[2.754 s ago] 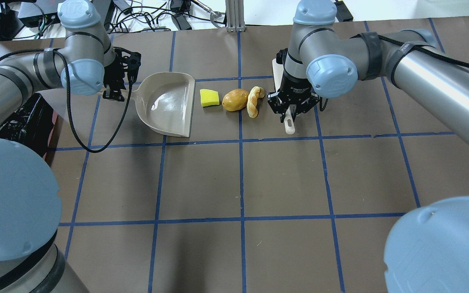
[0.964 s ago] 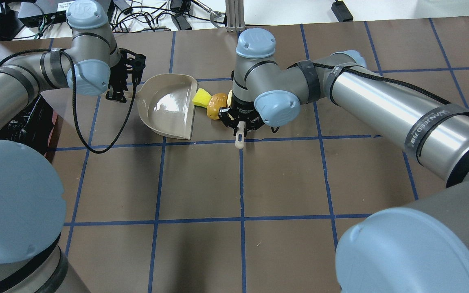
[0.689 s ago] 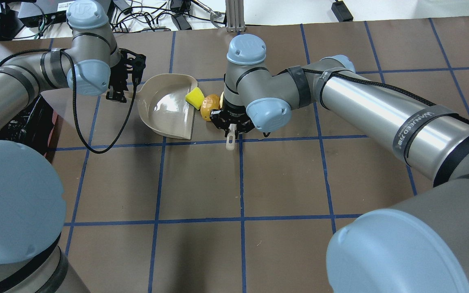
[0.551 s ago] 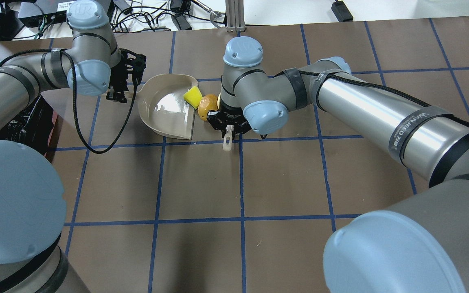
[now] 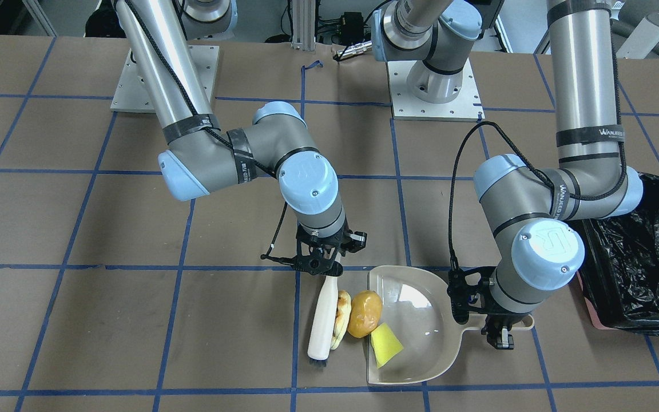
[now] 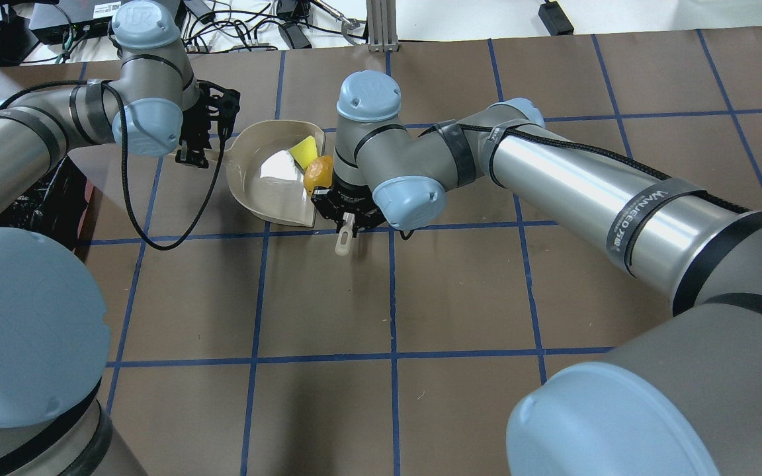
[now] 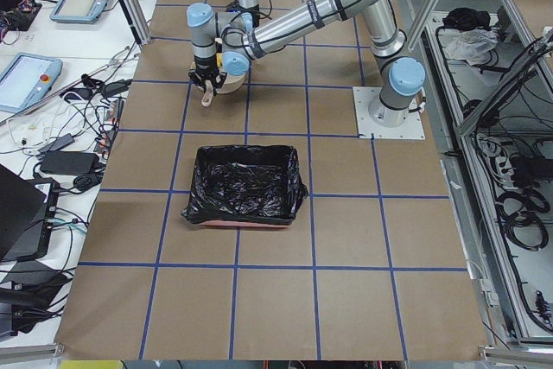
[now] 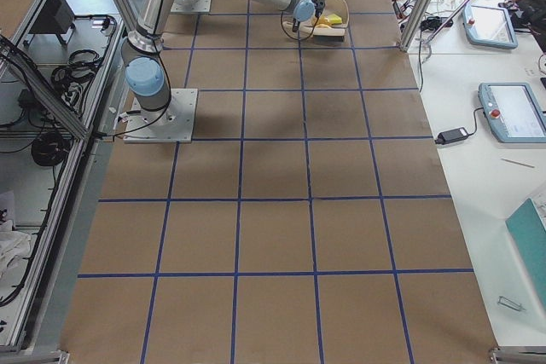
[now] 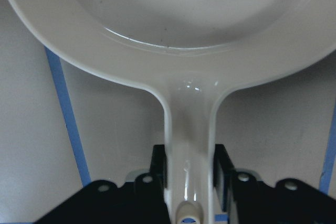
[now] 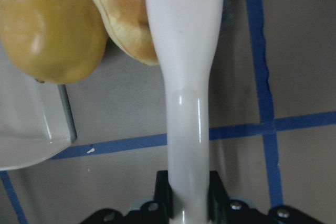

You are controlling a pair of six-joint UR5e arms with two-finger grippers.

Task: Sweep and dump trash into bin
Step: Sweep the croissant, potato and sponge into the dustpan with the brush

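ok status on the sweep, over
Left hand shut on dustpan handle, right hand shut on brush. Yellow wedge in dustpan, bun at its lip, bread stick against brush, on table. Nothing seen blocking.

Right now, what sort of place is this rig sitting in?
Most likely a robotics lab workcell, not a home or kitchen. The table is papered brown with a blue tape grid, the arms stand on metal base plates, and teach pendants lie on a side bench.

I count one bread stick (image 5: pixel 341 322), one bun (image 5: pixel 364 313) and one wedge (image 5: pixel 385 345), three bits in all. One dustpan (image 5: pixel 429 323), one brush (image 5: pixel 324 320), one bin (image 5: pixel 644 257). Two pincers: the left pincer (image 5: pixel 501 339) and the right pincer (image 5: pixel 322 268).
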